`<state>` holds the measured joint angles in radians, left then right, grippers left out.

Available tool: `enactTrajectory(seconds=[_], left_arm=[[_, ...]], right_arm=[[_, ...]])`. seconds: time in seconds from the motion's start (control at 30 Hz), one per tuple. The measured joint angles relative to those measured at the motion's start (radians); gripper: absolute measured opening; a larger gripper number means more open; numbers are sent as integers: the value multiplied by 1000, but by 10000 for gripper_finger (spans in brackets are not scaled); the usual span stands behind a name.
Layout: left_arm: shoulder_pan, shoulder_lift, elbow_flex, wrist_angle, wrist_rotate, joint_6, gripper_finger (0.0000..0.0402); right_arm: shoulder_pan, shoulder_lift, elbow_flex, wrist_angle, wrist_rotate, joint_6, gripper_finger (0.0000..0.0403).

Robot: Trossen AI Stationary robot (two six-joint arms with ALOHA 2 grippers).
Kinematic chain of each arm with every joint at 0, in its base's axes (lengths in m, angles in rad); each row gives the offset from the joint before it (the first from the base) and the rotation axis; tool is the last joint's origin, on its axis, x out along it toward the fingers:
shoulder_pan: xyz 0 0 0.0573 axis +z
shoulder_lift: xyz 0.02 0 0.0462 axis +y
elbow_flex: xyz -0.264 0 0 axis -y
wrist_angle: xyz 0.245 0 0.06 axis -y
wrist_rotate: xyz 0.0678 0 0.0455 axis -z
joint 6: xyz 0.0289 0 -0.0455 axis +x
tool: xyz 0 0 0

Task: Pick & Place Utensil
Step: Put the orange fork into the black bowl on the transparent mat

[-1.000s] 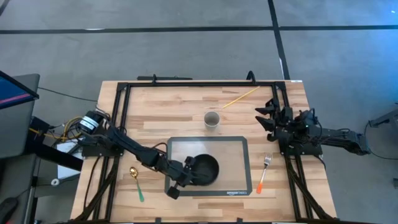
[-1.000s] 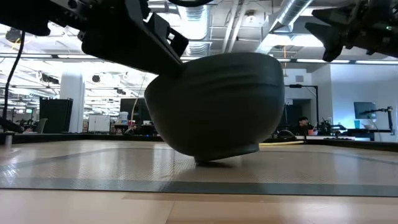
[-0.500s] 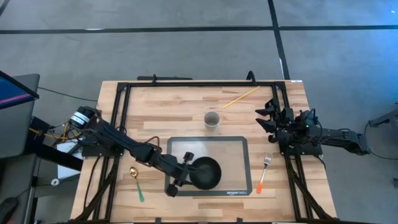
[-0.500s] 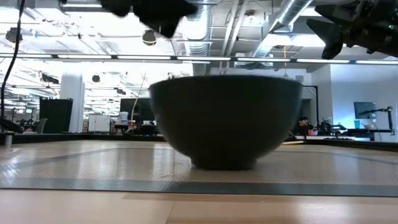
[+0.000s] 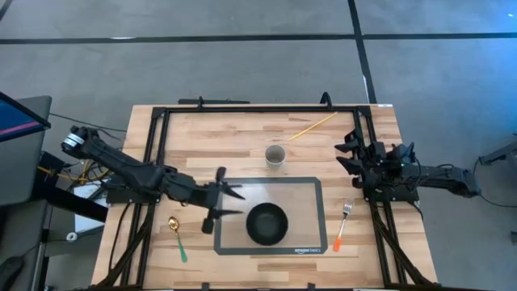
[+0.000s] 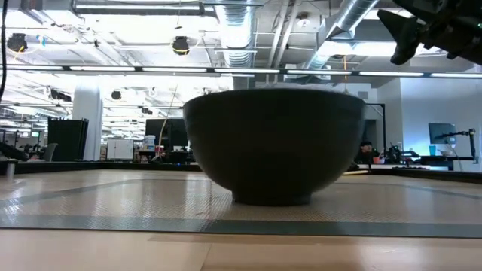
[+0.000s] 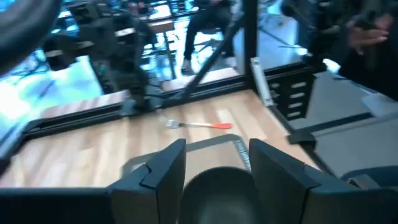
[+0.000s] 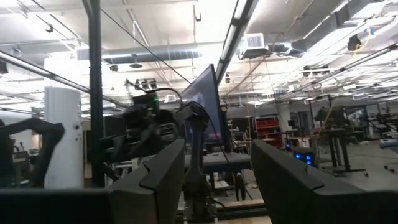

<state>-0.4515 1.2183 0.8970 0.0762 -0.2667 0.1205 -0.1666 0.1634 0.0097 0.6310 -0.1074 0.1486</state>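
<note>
A black bowl (image 5: 266, 224) stands upright on its foot on a grey mat (image 5: 303, 194) near the table's front; it fills the low view (image 6: 275, 147). My left gripper (image 5: 232, 202) hovers open just left of the bowl, touching nothing; in its wrist view (image 7: 217, 158) the bowl (image 7: 217, 193) lies beyond the fingers. An orange-handled fork (image 5: 343, 226) lies on the table right of the mat. A gold spoon with a green handle (image 5: 176, 237) lies left of it. My right gripper (image 5: 343, 155) waits open above the right frame rail.
A small cup (image 5: 275, 155) stands behind the mat, and a thin yellow stick (image 5: 311, 127) lies at the far right. A black frame (image 5: 242, 109) runs round the tabletop. Bare wood lies between the mat and the fork.
My left gripper has opened and let go of the bowl, then drawn back up and toward the table's left edge. The bowl, tilted in the hold a second ago, has settled upright on the mat.
</note>
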Motion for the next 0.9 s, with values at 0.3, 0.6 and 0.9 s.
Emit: enactTrajectory(seconds=[0.3, 0.6, 0.9], left_arm=[[38, -81, 0, -205, -102, -109, 160], [78, -78, 0, -212, -108, -103, 151], [116, -88, -1, -212, -149, 25, 151]], right_arm=[[67, 15, 33, 6, 1, 2, 178], [209, 309, 187, -2, 152, 1, 167], [346, 671, 466, -353, 560, 159, 172]])
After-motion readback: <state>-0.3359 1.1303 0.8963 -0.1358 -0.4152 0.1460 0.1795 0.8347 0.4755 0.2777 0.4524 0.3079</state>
